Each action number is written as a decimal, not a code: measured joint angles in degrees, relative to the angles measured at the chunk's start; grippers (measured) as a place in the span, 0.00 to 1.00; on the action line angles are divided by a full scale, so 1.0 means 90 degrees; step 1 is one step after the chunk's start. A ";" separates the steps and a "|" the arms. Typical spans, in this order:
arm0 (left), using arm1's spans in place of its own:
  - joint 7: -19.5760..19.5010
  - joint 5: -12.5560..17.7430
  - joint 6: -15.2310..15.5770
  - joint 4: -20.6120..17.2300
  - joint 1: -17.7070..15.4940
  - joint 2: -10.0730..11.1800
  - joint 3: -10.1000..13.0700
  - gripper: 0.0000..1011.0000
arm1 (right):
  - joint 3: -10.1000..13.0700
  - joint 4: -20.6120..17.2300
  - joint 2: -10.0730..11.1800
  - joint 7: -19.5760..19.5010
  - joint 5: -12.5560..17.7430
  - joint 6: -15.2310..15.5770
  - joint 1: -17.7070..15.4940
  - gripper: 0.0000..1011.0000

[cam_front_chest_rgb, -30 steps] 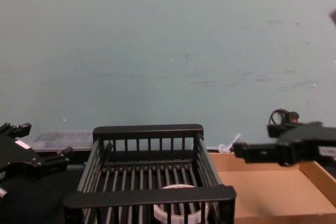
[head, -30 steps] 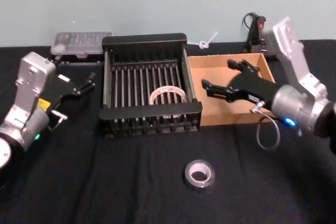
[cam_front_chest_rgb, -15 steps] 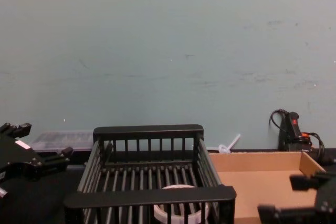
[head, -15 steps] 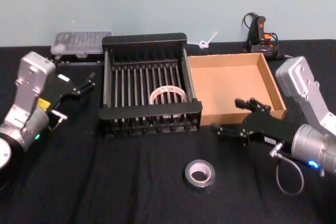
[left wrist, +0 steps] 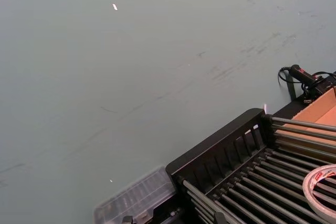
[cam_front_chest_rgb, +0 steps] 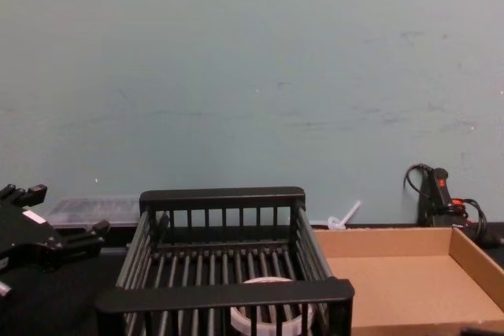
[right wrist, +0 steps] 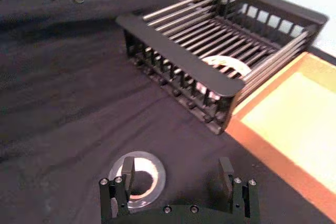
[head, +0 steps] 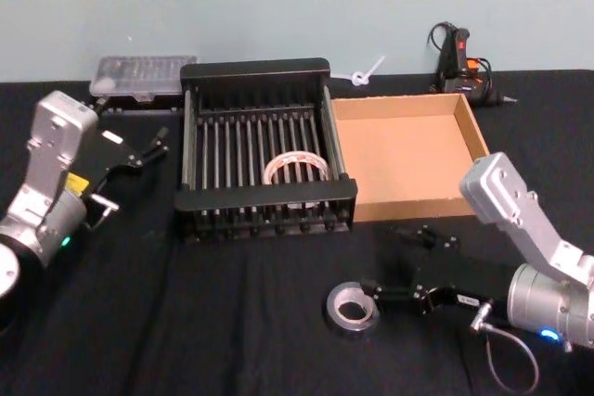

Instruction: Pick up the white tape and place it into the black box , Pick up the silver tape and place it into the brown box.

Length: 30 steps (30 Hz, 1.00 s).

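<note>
Head view shows you the right gripper (head: 397, 264) low over the table, fingers spread wide, 1 finger beside the silver tape (head: 353, 308) lying flat in front of the black box (head: 266, 197). You see the white tape (head: 296, 169) inside that box; the brown box (head: 408, 150) sits beside it. Your left gripper (head: 153, 146), fingers apart, rests left of the black box.

Black box (head: 255, 197) at centre of the table (head: 186, 322); brown box (head: 408, 150) touching its right side. White tape (head: 297, 169) lies inside the black box, toward its near right. Silver tape (head: 353, 308) flat on the table, nearer than both boxes, below the seam between them. Right gripper (head: 394, 261) just right of the silver tape, one finger (head: 367, 291) beside the roll. Left gripper (head: 153, 146) left of the black box. Clear case (head: 144, 76) far left, behind it. Glue gun (head: 455, 53) far right, behind the brown box.
</note>
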 joint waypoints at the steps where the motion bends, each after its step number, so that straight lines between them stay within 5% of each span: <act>1: 0.0000 0.0000 0.0000 0.0000 0.0000 0.0000 0.0000 0.99 | -0.0018 0.0005 0.0006 0.0011 0.0000 0.0009 0.0006 0.99; 30: 0.0000 0.0000 0.0000 0.0000 0.0000 0.0000 0.0000 0.99 | -0.0603 0.0660 -0.0261 0.0048 -0.0108 0.0359 0.0536 0.99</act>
